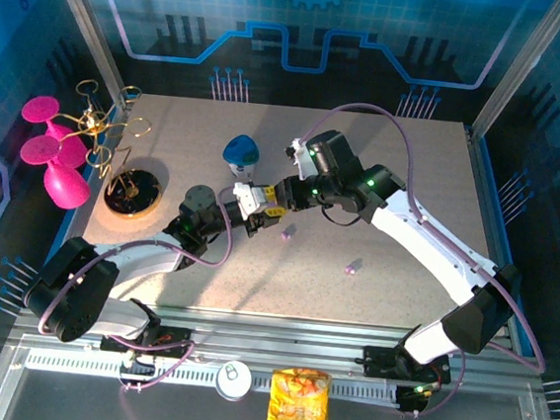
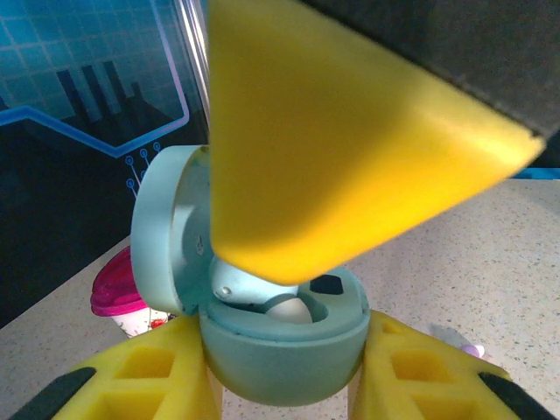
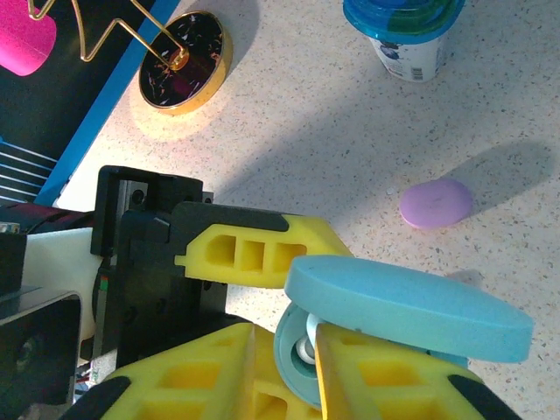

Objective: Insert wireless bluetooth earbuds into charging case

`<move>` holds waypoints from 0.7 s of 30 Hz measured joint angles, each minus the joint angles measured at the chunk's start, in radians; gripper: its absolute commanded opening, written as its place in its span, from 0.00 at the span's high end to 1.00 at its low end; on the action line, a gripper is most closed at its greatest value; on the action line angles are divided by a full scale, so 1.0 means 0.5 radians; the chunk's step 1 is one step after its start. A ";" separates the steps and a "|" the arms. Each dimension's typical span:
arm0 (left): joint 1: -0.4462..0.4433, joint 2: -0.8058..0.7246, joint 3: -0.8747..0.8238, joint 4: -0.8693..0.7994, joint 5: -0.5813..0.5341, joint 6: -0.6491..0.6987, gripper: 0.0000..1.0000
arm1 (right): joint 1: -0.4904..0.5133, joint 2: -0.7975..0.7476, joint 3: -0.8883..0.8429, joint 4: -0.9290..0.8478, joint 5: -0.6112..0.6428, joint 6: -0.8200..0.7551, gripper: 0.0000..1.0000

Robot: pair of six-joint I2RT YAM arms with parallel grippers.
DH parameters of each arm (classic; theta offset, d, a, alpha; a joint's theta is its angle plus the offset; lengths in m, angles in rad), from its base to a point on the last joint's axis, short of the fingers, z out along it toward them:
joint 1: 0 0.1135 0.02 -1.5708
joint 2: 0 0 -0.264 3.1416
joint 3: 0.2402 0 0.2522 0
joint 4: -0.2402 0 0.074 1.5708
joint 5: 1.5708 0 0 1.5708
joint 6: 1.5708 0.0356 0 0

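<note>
seating a bud: left hand (image 2: 284, 337) is clamped on the teal charging case (image 2: 280, 363) mid-desk (image 2: 490, 254), mouth up. its lid (image 2: 166, 236) is hinged back, to the left in the left wrist view. a light blue and white earbud (image 2: 262, 297) sits in the left pocket. it's directly under one yellow finger (image 2: 332, 149) of the right hand (image 3: 296, 343), touching it or nearly so.

the right hand's fingers stand a sliver apart with the bud and case rim between them (can't tell if it's pinching or letting go).

key relation: the bud is straight below the right fingertip, so my read is the move runs down the pocket axis, no sideways component. the other pocket (image 2: 325, 284) looks dark and empty, also my read.

one lilac bud (image 1: 288, 233) lies loose on the desk just beside the two hands. a second lilac bud (image 1: 353, 269) lies further out toward the right arm's base. both are on the right arm's side of the case, so the right hand is nearer for the next pick.
</note>
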 measured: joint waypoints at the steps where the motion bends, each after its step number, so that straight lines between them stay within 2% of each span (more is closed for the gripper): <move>1: 0.000 0.000 0.000 0.001 0.000 -0.005 0.78 | 0.000 -0.001 0.000 0.006 -0.004 -0.004 0.76; 7: 0.000 -0.001 -0.001 0.022 0.001 -0.029 0.78 | 0.000 -0.027 -0.024 0.081 -0.071 -0.012 0.74; 13: -0.002 -0.001 -0.001 0.061 0.001 -0.043 0.78 | 0.000 -0.181 -0.166 0.137 -0.089 -0.012 0.72; 21: -0.004 -0.001 0.000 0.079 0.002 -0.043 0.78 | -0.040 -0.250 -0.275 0.212 -0.051 0.005 0.60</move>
